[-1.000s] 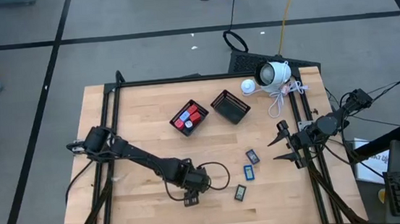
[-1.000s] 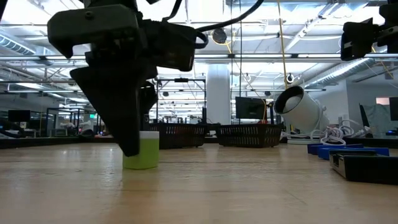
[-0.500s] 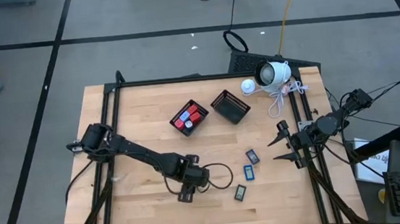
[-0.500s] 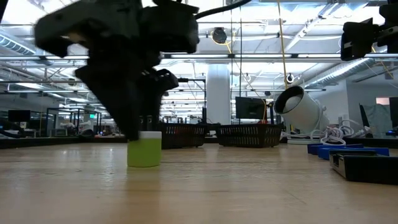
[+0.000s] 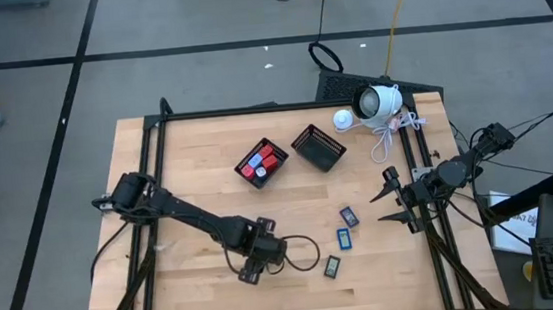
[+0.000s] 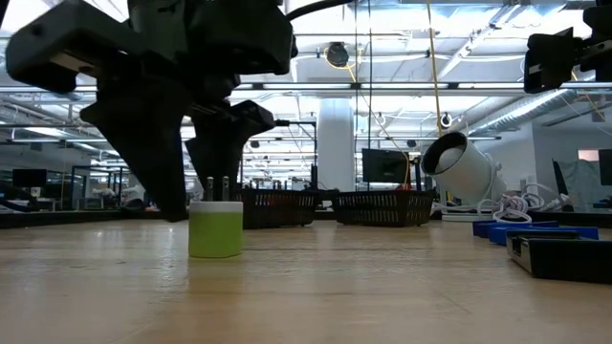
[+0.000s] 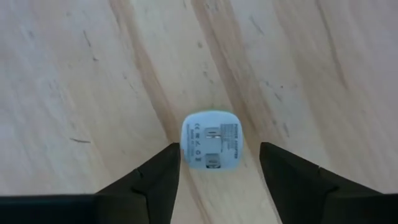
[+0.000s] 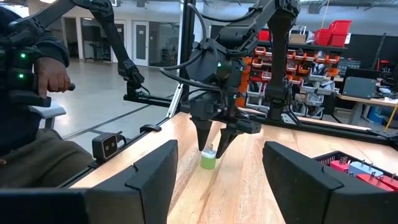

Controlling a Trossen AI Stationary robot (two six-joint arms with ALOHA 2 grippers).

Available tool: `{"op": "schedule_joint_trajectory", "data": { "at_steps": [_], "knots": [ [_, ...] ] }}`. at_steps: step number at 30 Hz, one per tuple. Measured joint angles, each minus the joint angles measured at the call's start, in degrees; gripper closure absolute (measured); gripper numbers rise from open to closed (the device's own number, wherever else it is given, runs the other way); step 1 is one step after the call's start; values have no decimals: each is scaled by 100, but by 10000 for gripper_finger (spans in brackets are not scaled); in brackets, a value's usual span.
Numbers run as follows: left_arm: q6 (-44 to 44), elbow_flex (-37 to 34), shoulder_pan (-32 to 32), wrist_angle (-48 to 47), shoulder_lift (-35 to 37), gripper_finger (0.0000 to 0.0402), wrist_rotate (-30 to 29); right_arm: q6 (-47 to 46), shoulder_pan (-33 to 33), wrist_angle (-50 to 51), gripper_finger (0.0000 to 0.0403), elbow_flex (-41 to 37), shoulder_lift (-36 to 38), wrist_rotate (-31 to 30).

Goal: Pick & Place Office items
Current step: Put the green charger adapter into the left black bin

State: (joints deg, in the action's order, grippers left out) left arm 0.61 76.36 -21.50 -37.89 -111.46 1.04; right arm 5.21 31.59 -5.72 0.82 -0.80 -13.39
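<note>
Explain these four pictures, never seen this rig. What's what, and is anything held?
It is a robot with two dark arms at a wooden table, each ending in a two-finger gripper. One camera looks straight down, one sits at table height, and one rides on each wrist. The left gripper hangs open over a small green plug adapter, one finger on each side, not gripping it. The right gripper waits open at the table's right edge. Also on the table are a mesh basket with red blocks, an empty basket and three blue-faced rectangles. Nothing is held.
</note>
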Motion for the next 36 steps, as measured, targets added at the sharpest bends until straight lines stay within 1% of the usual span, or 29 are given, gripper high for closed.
{"op": "schedule_joint_trajectory", "data": {
  "at_steps": [3,6,19,22,25,29,33,36],
  "knots": [
    [-18,0,15,0,0,175,-6,2,0,0,179,-1,0,0],
    [99,0,24,6,0,182,-104,0,0,0,179,-2,0,0],
    [120,0,22,160,0,261,-133,2,0,0,179,-1,0,0],
    [120,0,26,201,0,271,-146,1,0,0,179,-2,0,-2],
    [83,0,60,195,6,273,-236,1,0,0,179,0,0,0],
    [-29,-2,229,-2,391,275,-710,0,0,0,179,0,-2,0],
    [87,2,541,-156,1053,275,-781,2,0,5,179,0,-2,0],
    [167,2,831,-302,1629,275,-1017,2,0,2,179,-2,-2,0]
  ]
}}
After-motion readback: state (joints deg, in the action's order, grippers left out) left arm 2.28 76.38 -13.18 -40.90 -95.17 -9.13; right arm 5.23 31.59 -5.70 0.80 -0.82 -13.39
